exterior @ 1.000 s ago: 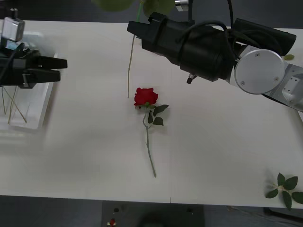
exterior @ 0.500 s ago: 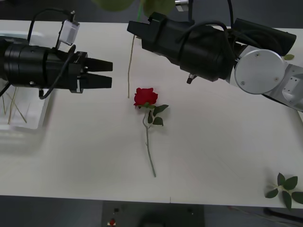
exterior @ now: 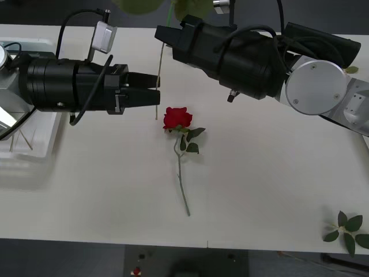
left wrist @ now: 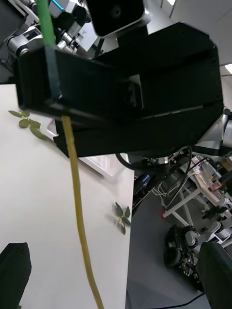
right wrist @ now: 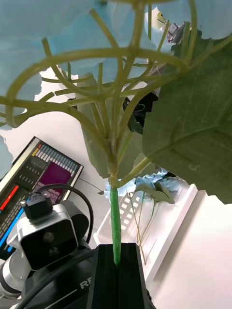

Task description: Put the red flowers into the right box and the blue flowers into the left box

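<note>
Front view: right hand [exterior: 164, 34] is raised over the far middle of the surface [exterior: 259, 190], pinching a blue flower by its stem [exterior: 158, 81], which is held nearly level, pointing to the near edge, with its tip high above the surface; right wrist view shows the green stem clamped between the black fingers [right wrist: 121, 275] with the pale blue head [right wrist: 43, 29] and a big leaf [right wrist: 193, 125] fanned above; left hand [exterior: 154, 96] reaches in from the left at mid-stem, fingers spread, and in the left wrist view the yellowish stem [left wrist: 79, 217] runs between its two fingertips [left wrist: 14, 265], not yet gripped; looks like a hand-over so the left arm can carry this one to the left box [exterior: 34, 138], the slotted white tray at the surface's left edge, which already holds blue flowers [right wrist: 152, 186]; to do it well, press the left fingers together on the stem with it centred, get a firm pinch before the right lets go, then draw away sideways; the stem is thin and could slip or swing; the tip is well above the rose, clear of it; the rose lies alone mid-surface, stem pointing to the near edge, still to be sorted; a loose leaf sprig [exterior: 347, 225] sits at the near right corner, well apart.
</note>
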### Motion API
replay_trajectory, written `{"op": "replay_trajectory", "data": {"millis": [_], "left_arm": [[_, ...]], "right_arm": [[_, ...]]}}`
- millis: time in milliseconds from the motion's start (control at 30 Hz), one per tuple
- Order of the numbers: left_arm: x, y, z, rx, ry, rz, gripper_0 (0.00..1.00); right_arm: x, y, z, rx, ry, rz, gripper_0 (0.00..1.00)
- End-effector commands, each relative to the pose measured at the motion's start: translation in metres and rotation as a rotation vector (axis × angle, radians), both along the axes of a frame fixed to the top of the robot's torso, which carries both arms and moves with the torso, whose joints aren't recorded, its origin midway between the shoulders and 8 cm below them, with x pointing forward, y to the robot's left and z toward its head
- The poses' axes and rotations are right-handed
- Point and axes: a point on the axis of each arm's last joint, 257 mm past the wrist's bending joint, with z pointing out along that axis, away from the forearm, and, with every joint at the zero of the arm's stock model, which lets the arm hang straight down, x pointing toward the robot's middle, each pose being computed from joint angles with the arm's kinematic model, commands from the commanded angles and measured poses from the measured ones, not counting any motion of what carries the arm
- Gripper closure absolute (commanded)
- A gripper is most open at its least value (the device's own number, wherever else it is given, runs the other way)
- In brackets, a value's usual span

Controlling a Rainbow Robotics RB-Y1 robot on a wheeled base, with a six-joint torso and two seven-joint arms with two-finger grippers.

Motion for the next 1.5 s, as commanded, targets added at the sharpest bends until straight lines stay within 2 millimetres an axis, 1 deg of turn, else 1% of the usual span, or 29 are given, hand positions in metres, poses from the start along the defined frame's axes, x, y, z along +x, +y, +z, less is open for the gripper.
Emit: {"op": "replay_trajectory", "data": {"millis": [33,200,300,467,733,1100,1167,1200,1500], "left_arm": [[-0.007,-0.012,0.031,-0.073,-0.008,-0.009,0.00],[-0.005,-0.015,0.049,-0.155,0.017,0.014,0.00],[-0.001,-0.014,0.049,-0.161,0.020,0.032,0.00],[0.003,-0.012,0.044,-0.162,0.028,0.054,0.00],[0.005,-0.009,0.027,-0.127,0.033,0.072,0.00],[0.002,-0.011,0.019,-0.114,0.039,0.067,0.00],[0.003,-0.010,0.018,-0.112,0.038,0.068,0.55],[0.002,-0.011,0.018,-0.113,0.036,0.067,1.00],[0.000,-0.011,0.019,-0.109,0.025,0.061,1.00]], "right_arm": [[-0.002,0.002,0.018,-0.024,-0.098,-0.001,1.00],[-0.002,0.002,0.018,-0.024,-0.098,-0.001,1.00],[-0.002,0.002,0.018,-0.024,-0.098,-0.001,1.00],[-0.002,0.002,0.018,-0.024,-0.098,-0.001,1.00],[-0.002,0.002,0.018,-0.024,-0.098,-0.001,1.00],[-0.002,0.002,0.018,-0.024,-0.098,-0.001,1.00],[-0.002,0.002,0.018,-0.024,-0.098,-0.001,1.00],[-0.002,0.002,0.018,-0.024,-0.098,-0.001,1.00],[-0.002,0.002,0.018,-0.024,-0.098,-0.001,1.00]]}}
